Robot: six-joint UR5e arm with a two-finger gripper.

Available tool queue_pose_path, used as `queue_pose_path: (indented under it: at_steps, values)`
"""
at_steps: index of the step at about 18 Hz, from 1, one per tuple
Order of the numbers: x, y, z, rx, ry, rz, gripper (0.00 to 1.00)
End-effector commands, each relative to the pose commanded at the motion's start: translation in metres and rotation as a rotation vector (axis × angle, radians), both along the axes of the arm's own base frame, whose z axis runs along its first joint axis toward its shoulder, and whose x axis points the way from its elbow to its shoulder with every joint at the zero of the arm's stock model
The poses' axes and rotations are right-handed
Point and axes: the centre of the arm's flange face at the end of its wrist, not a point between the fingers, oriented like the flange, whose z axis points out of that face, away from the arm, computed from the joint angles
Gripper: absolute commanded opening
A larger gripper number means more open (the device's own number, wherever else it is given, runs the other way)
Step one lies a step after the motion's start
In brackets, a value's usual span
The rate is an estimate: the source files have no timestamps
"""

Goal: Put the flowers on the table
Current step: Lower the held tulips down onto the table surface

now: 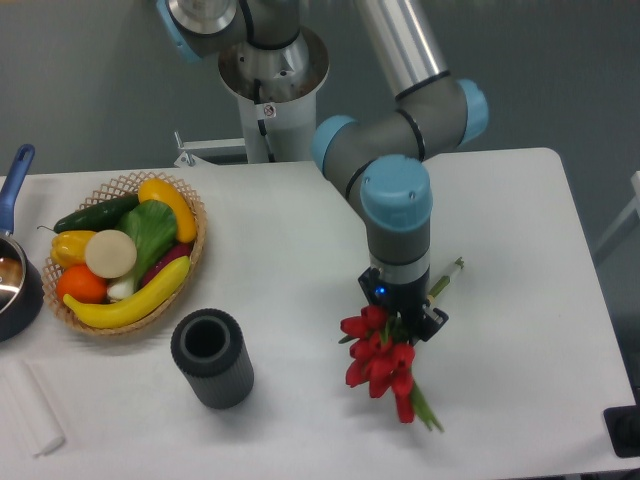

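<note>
Flowers (378,358) are hanging low, gripped by the end effector (402,318), seemingly for laying onto the desk (300,230).

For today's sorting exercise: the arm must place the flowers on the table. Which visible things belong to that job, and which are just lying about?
Belongs to the job:
red tulips
white table
end effector, holding the tulips

Just lying about:
basket of fruit and vegetables
dark ribbed cylinder vase
saucepan
</note>
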Motion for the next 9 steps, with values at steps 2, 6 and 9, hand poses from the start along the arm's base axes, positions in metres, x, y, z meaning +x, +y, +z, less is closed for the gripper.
queue_pose_path:
  at_steps: [2,6,9]
  values:
    - [-0.001,0.001,-0.002,-0.001,-0.001,0.0,0.52]
    - [-0.003,0.001,0.003,0.006,0.008,0.002,1.0]
    - [-0.001,-0.002,0.023,0.037,0.024,0.008,1.0]
